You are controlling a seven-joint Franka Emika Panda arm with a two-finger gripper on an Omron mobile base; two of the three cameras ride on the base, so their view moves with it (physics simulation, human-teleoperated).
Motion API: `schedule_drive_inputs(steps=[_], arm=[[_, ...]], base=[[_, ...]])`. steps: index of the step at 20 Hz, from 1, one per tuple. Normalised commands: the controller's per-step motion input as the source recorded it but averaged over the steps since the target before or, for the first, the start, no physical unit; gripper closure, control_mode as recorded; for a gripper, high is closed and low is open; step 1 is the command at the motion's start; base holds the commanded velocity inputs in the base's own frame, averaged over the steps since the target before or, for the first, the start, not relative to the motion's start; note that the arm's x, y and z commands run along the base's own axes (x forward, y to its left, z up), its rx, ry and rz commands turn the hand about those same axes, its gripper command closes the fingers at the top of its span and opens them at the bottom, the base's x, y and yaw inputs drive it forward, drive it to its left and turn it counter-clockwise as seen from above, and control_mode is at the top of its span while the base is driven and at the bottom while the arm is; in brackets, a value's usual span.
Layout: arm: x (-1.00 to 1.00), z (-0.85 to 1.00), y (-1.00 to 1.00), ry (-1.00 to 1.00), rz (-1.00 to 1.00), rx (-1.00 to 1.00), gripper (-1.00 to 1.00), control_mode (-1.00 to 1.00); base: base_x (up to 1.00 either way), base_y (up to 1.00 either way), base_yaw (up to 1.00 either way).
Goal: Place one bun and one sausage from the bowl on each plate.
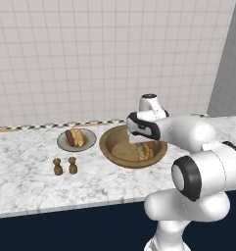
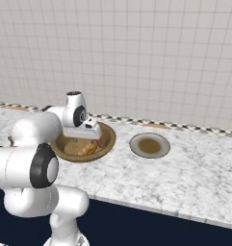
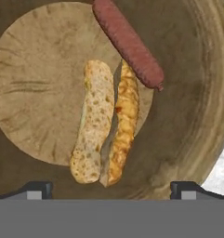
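while the pincer hangs wide open and empty over the bowl, it must descend onto the bun; second plate awaits

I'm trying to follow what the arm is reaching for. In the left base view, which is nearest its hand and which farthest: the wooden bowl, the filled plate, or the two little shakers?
1. The wooden bowl: right under the gripper, whose jaws stand open.
2. The filled plate: to the bowl's left, toward the wall.
3. The two shakers: farthest left, nearer the counter's front edge.
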Motion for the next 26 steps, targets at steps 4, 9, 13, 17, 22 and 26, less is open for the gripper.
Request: schedule_drive_inputs(steps=[4, 9, 13, 17, 22, 26], arm=[[-0.06, -0.38, 0.00, 0.09, 0.00, 0.00, -1.00, -1.00], [0.00, -0.23, -0.12, 0.01, 0.00, 0.00, -1.00, -1.00], [0.00, -0.16, -0.02, 0.00, 0.00, 0.00, -1.00, -1.00], [0.00, -0.24, 0.00, 0.00, 0.00, 0.00, -1.00, -1.00], [0.00, -0.29, 0.03, 0.00, 0.00, 0.00, -1.00, -1.00], [0.22, -0.29, 0.30, 0.00, 0.00, 0.00, -1.00, -1.00]], base=[[0.00, 0.00, 0.00], [0.00, 0.00, 0.00], [0.00, 0.00, 0.00], [0.00, 0.00, 0.00], [0.00, 0.00, 0.00], [0.00, 0.00, 0.00]])
